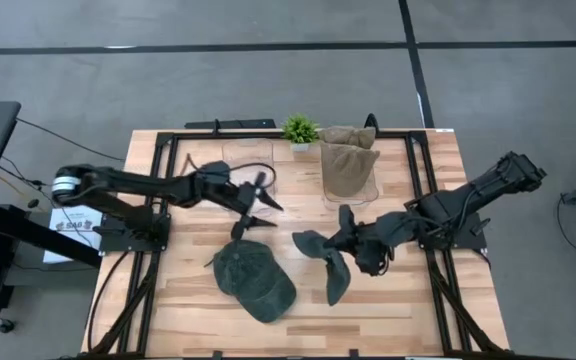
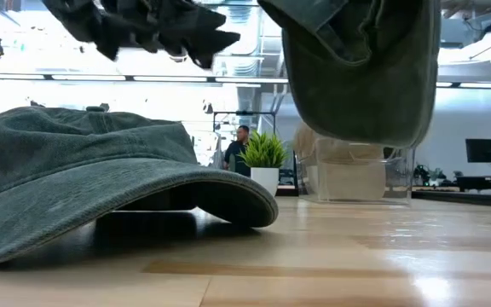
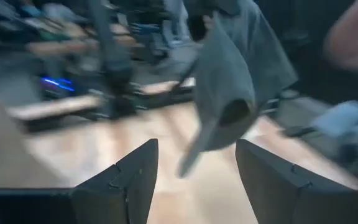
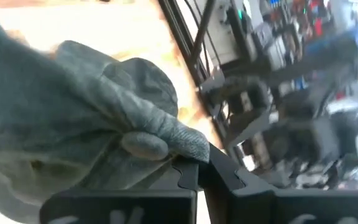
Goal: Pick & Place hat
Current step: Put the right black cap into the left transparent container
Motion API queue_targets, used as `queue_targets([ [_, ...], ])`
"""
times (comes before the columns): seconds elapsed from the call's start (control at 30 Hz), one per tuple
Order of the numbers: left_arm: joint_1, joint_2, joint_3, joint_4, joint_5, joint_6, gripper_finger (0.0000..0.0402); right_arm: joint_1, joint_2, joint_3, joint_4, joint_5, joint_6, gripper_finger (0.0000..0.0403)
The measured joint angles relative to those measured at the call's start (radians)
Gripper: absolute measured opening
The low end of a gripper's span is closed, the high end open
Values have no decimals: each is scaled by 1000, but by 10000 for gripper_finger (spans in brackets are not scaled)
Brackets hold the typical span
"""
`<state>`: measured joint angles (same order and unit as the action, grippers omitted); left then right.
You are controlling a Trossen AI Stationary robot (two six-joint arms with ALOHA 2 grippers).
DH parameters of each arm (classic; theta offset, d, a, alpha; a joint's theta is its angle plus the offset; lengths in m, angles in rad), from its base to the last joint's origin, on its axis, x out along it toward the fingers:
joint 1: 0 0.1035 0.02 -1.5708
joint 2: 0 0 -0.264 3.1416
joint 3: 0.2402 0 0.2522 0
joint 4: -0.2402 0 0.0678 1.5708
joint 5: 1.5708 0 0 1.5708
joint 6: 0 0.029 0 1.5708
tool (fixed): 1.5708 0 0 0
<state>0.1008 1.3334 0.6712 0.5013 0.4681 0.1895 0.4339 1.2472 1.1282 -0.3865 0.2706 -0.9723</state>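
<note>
From above, a dark green cap (image 1: 254, 281) lies flat on the wooden table (image 1: 408, 310), near its front edge and left of centre. The left gripper (image 1: 252, 208) hangs just behind that cap with its fingers spread wide and nothing between them. The right gripper (image 1: 353, 243) sits near the table's middle, pinched tight on a second dark green cap (image 1: 330, 262), which droops from it. Behind them stand a small potted plant (image 1: 300, 129) and a clear container (image 1: 349, 175) with tan caps (image 1: 348, 158) stacked in it.

At table height, the lying cap (image 2: 83, 183) fills the left foreground, its brim resting on the wood. The held cap (image 2: 361, 68) hangs clear of the table at upper right, and the left gripper (image 2: 147, 30) is above the lying cap. The plant (image 2: 264, 158) and container (image 2: 356, 175) stand farther back; a person (image 2: 239, 147) shows in the room beyond.

From the left wrist, both fingers (image 3: 138, 174) stand well apart, and the hanging cap (image 3: 225, 93) shows beyond them.

From the right wrist, the closed fingers (image 4: 191, 174) clamp a fold of the cap's fabric (image 4: 79, 137).
</note>
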Motion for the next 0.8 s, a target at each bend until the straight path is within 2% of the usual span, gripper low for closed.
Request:
queue_targets([
  [0.13,-23,-127,0,-89,-166,132,213,-44,0,32,-37,2,113,0],
  [0.33,-79,-209,0,-103,-204,154,213,-143,0,43,-51,1,299,0],
  [0.63,-198,-162,0,-103,-251,151,213,-308,1,43,-72,2,561,0],
  [0.8,-252,-101,0,-89,-369,207,213,-374,1,43,-86,-3,664,0],
])
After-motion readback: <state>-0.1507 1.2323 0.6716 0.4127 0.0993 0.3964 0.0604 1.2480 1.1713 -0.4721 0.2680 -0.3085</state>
